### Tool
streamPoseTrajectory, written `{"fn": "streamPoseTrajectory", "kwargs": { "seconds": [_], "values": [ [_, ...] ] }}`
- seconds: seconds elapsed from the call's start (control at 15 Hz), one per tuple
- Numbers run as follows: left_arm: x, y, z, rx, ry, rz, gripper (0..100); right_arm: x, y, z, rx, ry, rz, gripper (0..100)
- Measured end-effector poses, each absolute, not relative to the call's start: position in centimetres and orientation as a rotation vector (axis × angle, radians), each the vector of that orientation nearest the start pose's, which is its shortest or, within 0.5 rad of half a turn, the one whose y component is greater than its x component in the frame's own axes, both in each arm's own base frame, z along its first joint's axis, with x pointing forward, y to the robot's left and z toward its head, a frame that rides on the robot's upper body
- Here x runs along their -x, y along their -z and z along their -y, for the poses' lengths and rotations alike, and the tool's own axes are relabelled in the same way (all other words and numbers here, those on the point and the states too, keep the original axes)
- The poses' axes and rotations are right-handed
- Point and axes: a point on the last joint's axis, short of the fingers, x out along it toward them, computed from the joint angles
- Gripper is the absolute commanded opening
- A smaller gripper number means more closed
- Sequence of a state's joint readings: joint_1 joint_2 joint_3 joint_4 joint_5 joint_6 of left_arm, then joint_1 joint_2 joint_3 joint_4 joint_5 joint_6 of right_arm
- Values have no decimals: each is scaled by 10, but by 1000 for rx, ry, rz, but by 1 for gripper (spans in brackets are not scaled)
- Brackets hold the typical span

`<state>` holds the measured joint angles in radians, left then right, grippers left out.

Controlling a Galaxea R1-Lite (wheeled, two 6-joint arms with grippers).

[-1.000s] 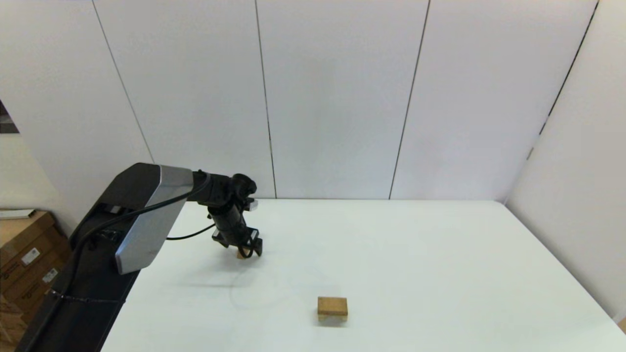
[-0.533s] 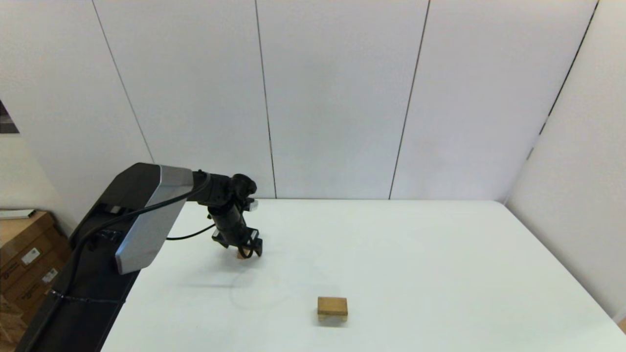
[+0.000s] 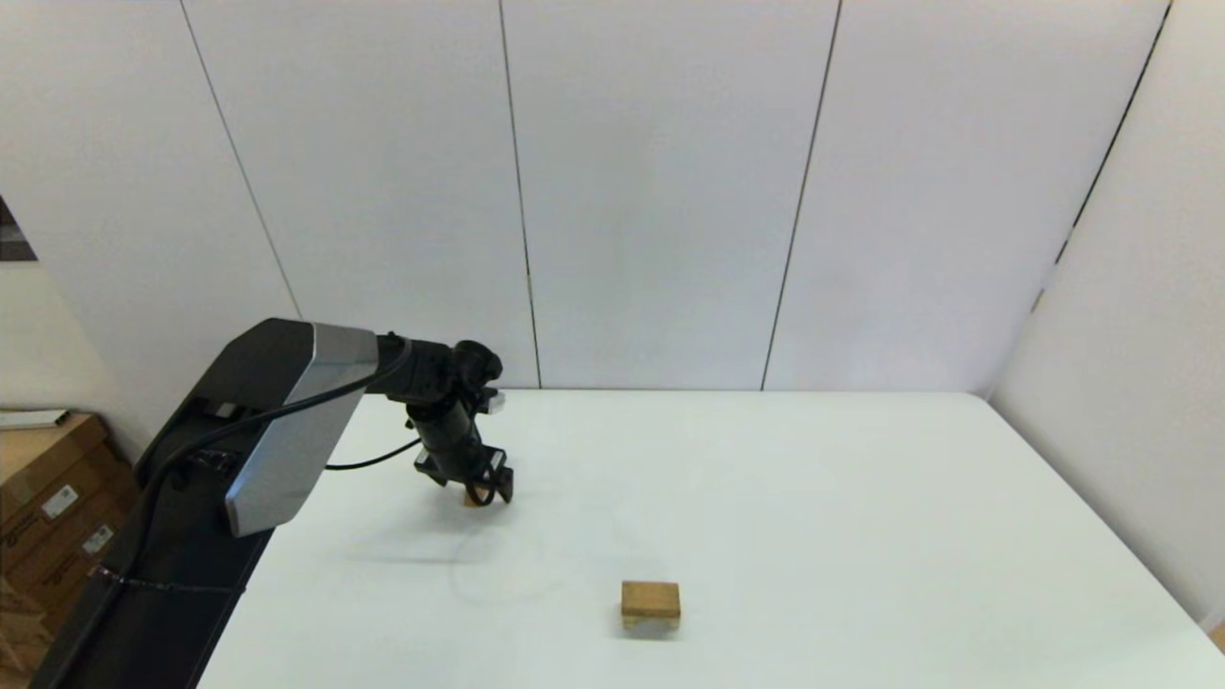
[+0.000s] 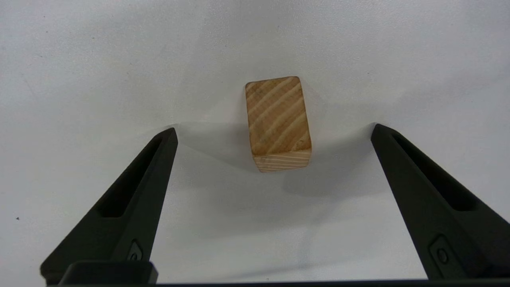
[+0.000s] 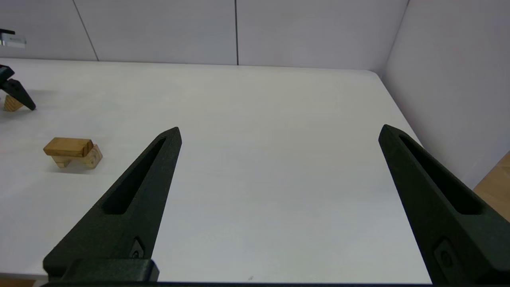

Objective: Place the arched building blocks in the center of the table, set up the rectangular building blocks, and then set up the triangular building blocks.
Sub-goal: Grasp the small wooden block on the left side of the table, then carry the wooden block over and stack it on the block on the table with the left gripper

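Left gripper (image 4: 273, 129), jaws wide open, hangs over the triangular building block (image 4: 277, 123) near the table's (image 3: 813, 498) far-left edge; the light, rigid wedge probably grips best across its flat ends.

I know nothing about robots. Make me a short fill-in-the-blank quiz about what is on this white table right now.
1. The flat tan wooden slab lies on top of the chunky tan ____ block.
2. The left gripper, fingers spread wide, is lowered around the small tan wooden ____ .
3. That smallest block rests on the white ____ , touched by neither finger.
4. The right gripper holds ____ .

Missing words: arched; wedge; table; nothing
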<state>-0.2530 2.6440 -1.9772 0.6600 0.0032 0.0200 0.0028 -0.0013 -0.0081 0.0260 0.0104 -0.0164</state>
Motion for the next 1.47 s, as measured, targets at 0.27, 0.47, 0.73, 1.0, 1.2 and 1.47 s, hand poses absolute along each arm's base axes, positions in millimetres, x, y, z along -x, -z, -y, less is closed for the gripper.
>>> {"fn": "streamPoseTrajectory", "kwargs": {
  "seconds": [0.27,0.47,0.73,1.0,1.2,1.47],
  "values": [
    [-457,5,119,-187,227,-1318,100,24,-75,0,17,-13,-16,100],
    [-457,5,119,-188,230,-1318,0,24,-75,0,16,-13,-16,100],
    [-456,5,119,-193,233,-1324,0,24,-75,0,16,-13,-16,100],
    [-456,6,121,-190,233,-1325,0,24,-75,0,16,-13,-16,100],
    [-456,6,121,-190,232,-1326,0,24,-75,0,16,-13,-16,100],
    [-456,-2,121,-191,231,-1312,0,24,-75,0,16,-13,-16,100]
  ]
}}
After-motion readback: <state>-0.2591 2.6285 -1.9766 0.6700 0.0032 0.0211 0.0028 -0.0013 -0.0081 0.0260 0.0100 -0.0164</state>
